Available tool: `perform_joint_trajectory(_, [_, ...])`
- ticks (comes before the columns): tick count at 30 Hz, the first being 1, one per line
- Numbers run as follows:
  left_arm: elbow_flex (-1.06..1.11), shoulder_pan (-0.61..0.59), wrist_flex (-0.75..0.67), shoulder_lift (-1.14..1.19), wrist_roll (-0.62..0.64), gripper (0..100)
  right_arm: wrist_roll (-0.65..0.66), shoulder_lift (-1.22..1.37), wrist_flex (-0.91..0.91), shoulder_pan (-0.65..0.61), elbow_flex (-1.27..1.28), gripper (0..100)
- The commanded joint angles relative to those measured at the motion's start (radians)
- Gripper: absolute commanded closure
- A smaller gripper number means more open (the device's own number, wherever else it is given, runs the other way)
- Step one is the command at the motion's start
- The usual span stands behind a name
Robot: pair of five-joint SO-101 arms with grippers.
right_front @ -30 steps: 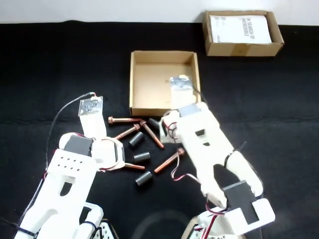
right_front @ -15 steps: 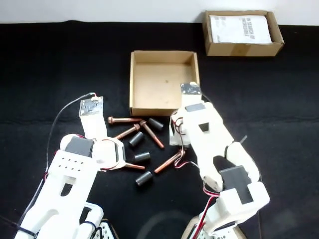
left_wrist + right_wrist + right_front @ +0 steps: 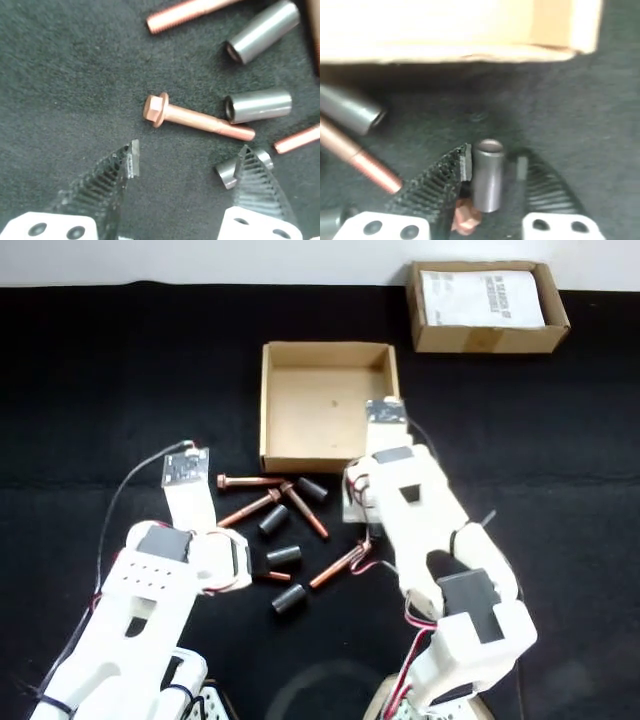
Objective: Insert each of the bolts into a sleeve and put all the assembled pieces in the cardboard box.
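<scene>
Several copper bolts [image 3: 250, 481] and dark sleeves [image 3: 285, 555] lie scattered in front of the open cardboard box [image 3: 268, 405]. My left gripper [image 3: 189, 154] [image 3: 250, 566] hangs open over one bolt [image 3: 197, 119], which lies just past its fingertips. A sleeve [image 3: 259, 105] lies at that bolt's threaded end, and another sleeve [image 3: 227, 175] is half hidden under one finger. My right gripper [image 3: 494, 161] [image 3: 353, 508] sits just short of the box's near wall, closing on an upright grey sleeve [image 3: 487, 175]. A copper bolt head [image 3: 465, 221] shows below that sleeve.
A second, open cardboard box [image 3: 486, 306] with white papers inside stands at the back right. The black cloth [image 3: 560, 470] covers the table. One sleeve [image 3: 352, 111] and a bolt [image 3: 360, 159] lie beside the right gripper, near the box wall [image 3: 460, 52].
The right arm has lowered to the table just before the box's near wall. The left arm has lowered slightly.
</scene>
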Motion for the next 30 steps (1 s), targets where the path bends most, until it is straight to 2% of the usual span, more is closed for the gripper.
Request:
perform_joint_trajectory(1, [0.002,-0.008,-0.021,0.005,-0.009,69,0.011,0.021,-0.002,-0.007,-0.059,98.8])
perform_joint_trajectory(6, [0.001,-0.007,-0.021,0.004,-0.009,69,0.009,0.027,0.010,0.022,-0.065,99.1])
perform_joint_trajectory(9, [0.001,-0.007,-0.021,0.004,-0.009,69,0.009,0.027,0.076,0.042,-0.122,99.1])
perform_joint_trajectory(21, [-0.087,0.002,-0.040,0.004,0.002,69,0.011,0.027,0.556,0.074,-0.708,99.1])
perform_joint_trajectory(25, [-0.091,0.002,-0.060,0.004,0.140,69,0.011,0.028,0.634,0.074,-0.840,99.1])
perform_joint_trajectory(30, [-0.073,0.004,-0.092,0.005,0.299,69,0.005,0.031,0.634,0.074,-0.857,99.1])
